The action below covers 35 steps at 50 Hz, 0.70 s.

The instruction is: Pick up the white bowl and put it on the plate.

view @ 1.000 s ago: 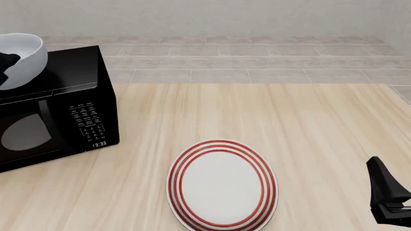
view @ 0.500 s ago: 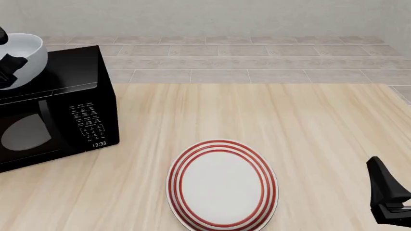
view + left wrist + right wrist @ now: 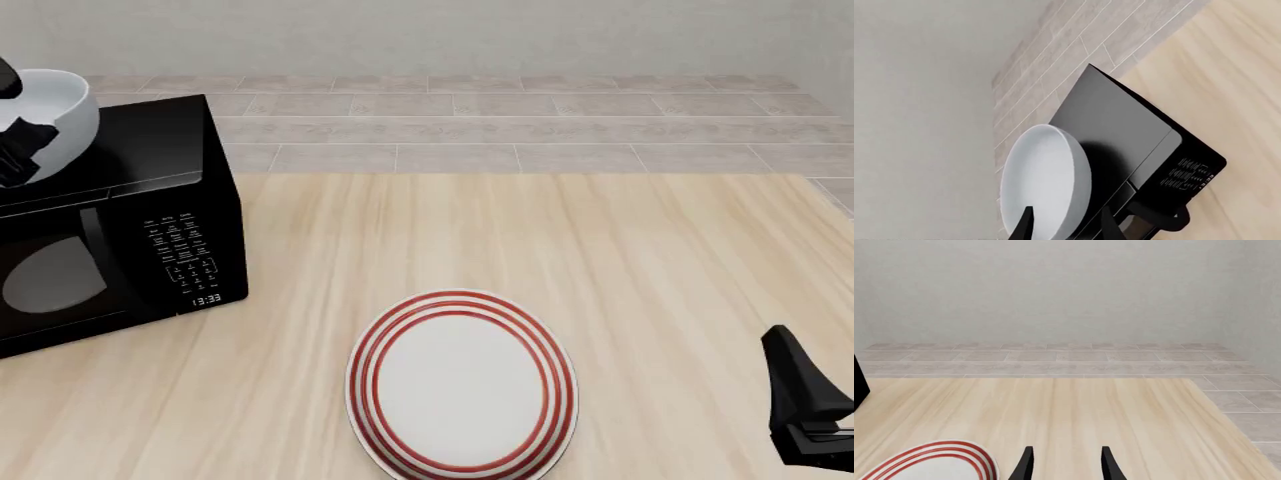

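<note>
The white bowl (image 3: pixel 60 115) stands on top of a black microwave (image 3: pixel 134 220) at the far left of the front view. My left gripper (image 3: pixel 16 135) is at the bowl's left rim. In the left wrist view its two fingers (image 3: pixel 1025 226) stand apart on either side of the wall of the bowl (image 3: pixel 1044 185), so the left gripper (image 3: pixel 1066 227) is open. The plate (image 3: pixel 461 385), white with red rings, lies flat near the table's front edge. My right gripper (image 3: pixel 790 365) waits at the front right, open and holding nothing, with the plate (image 3: pixel 934 465) off to one side of it.
The microwave (image 3: pixel 1121 130) takes up the table's left side, its door and keypad facing me. Behind the wooden table (image 3: pixel 561 240) runs a tiled ledge (image 3: pixel 507 130) and a plain wall. The table's right edge (image 3: pixel 1214 405) shows in the right wrist view.
My left gripper has shifted slightly to the right at the bowl's rim. The bowl stays on the microwave. The right arm and the plate have not moved.
</note>
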### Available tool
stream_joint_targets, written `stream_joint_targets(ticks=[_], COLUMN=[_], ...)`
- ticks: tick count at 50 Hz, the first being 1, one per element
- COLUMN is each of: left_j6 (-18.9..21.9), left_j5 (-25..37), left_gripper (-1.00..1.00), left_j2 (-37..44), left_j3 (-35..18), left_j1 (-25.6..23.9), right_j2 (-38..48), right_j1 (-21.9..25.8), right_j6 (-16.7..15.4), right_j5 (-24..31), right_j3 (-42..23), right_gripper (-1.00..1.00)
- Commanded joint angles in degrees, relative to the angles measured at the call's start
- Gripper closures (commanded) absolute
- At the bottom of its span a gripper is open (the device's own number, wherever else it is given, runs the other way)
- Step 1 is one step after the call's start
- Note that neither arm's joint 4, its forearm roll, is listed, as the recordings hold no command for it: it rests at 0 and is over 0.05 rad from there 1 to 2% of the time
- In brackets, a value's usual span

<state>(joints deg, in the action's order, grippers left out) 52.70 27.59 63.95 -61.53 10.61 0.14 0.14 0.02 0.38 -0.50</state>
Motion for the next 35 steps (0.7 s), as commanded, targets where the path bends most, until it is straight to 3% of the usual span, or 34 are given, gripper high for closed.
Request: stream_joint_targets(ticks=[1,35], left_j6=[0.19,-0.53], left_j5=[0.18,-1.83], left_gripper=[-1.00,-1.00], left_j2=[-0.33,3.01], left_j3=[0.10,-0.62], left_j1=[0.56,1.38], right_j2=[0.04,0.04], right_j1=[-0.15,-0.14], right_j6=[-0.04,-0.04], right_j5=[-0.09,-0.08], right_j3=[0.08,0.08], right_gripper=[-1.00,-1.00])
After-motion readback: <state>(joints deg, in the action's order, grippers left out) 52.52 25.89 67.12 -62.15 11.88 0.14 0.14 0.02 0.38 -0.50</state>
